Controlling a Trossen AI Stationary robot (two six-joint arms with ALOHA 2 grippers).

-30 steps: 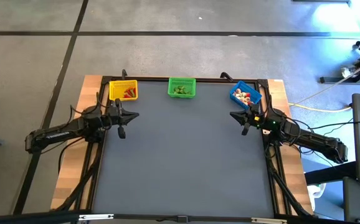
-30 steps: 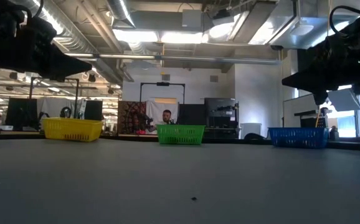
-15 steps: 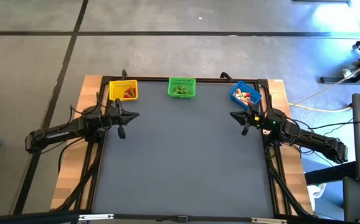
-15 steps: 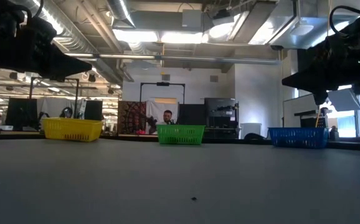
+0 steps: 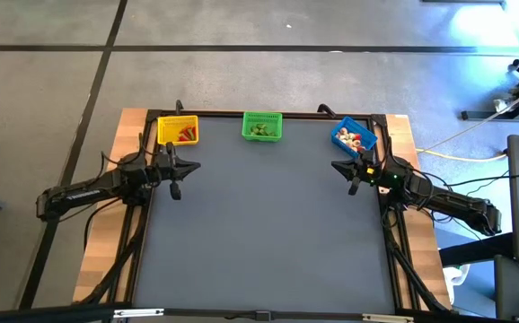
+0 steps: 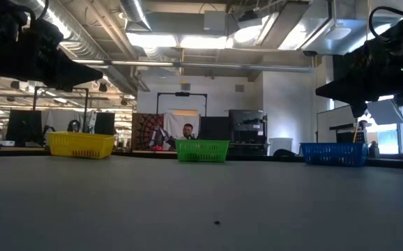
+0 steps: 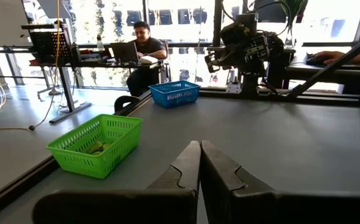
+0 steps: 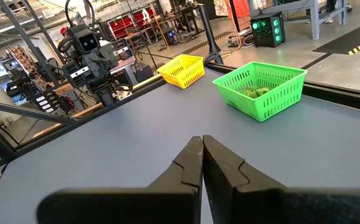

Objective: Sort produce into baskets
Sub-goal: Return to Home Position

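Three baskets stand in a row along the table's far edge: a yellow basket [image 5: 177,131] with red pieces at the left, a green basket [image 5: 262,126] with green pieces in the middle, a blue basket [image 5: 355,136] with red and cream pieces at the right. My left gripper [image 5: 195,166] hovers shut at the left edge, level, below the yellow basket in the high view. My right gripper [image 5: 337,166] hovers shut at the right edge, near the blue basket. Both hold nothing; the shut fingers show in the wrist views [image 7: 200,149] [image 8: 202,144].
The dark grey mat [image 5: 268,233] spreads between the arms. A tiny dark speck [image 6: 217,223] lies on it near the front. A person sits at a desk [image 7: 141,38] in the room beyond the table's far side.
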